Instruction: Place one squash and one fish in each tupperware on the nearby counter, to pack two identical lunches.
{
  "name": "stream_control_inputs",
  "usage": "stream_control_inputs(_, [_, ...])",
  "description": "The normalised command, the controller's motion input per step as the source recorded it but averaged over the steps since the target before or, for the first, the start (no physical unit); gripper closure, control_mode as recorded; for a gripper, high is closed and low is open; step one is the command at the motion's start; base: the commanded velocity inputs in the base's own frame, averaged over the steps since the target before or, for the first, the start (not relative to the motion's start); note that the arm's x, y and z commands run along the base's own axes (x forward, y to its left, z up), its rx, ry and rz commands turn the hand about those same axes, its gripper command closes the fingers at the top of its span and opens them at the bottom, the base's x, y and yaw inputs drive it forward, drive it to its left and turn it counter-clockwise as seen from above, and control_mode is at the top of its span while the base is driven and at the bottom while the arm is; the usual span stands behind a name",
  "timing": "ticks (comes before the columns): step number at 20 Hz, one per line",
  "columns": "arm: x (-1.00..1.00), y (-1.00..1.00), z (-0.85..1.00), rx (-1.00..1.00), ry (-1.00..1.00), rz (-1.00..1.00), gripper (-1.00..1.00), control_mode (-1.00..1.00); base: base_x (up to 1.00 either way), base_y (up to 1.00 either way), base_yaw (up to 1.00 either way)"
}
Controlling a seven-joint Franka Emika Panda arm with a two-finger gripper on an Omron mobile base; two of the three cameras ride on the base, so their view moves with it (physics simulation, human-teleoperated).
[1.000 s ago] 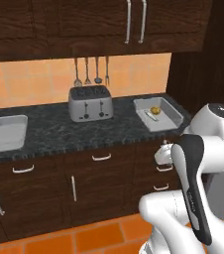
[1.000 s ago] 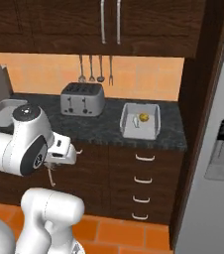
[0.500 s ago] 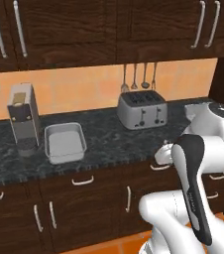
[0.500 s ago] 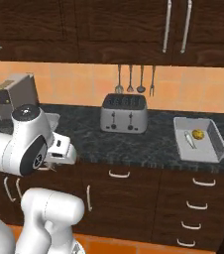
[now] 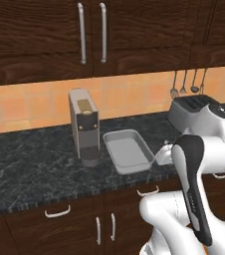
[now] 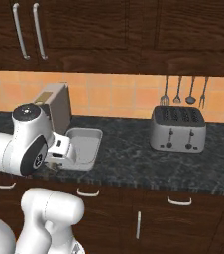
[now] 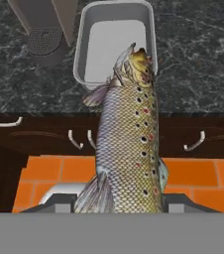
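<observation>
My gripper point(image 7: 126, 201) is shut on a speckled grey-green fish point(image 7: 129, 144), which stretches away from the fingers. The fish's head hangs over the counter top, at the front rim of an empty grey-white tupperware point(image 7: 115, 44). In the left base view the gripper point(image 5: 163, 155) hovers at the tupperware's point(image 5: 127, 149) right front corner, above the edge of the black speckled counter point(image 5: 35, 164). In the right base view the gripper point(image 6: 60, 158) sits just in front of the tupperware point(image 6: 85, 145). The squash is out of view.
A grey coffee machine point(image 5: 84, 127) stands close to the left of the tray. A silver toaster point(image 6: 178, 129) is further right, under hanging utensils point(image 6: 183, 92). Dark drawers with curved handles point(image 7: 193, 141) lie below the counter, with orange floor point(image 7: 49, 173) beneath.
The base has driven left, so the whole scene slid right. The toaster moved off toward the right, and the coffee machine and empty tray came in front. The grip on the fish is unchanged.
</observation>
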Motion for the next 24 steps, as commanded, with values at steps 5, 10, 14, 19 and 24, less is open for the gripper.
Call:
stream_control_inputs(5, [0.10,0.01,-0.08,0.00,0.00,-0.01,1.00,-1.00,0.21,0.43,-0.03])
stream_control_inputs(10, [0.70,-0.10,-0.36,0.00,-0.04,-0.03,1.00,-1.00,0.00,0.00,0.00])
stream_control_inputs(14, [0.68,-0.18,-0.23,0.00,-0.02,-0.01,1.00,-1.00,0.00,0.00,0.00])
stream_control_inputs(19, [0.70,-0.02,-0.25,0.00,0.02,0.00,1.00,-1.00,0.00,0.00,0.00])
stream_control_inputs(24, [0.73,0.00,-0.36,0.00,0.00,0.00,1.00,-1.00,0.00,0.00,0.00])
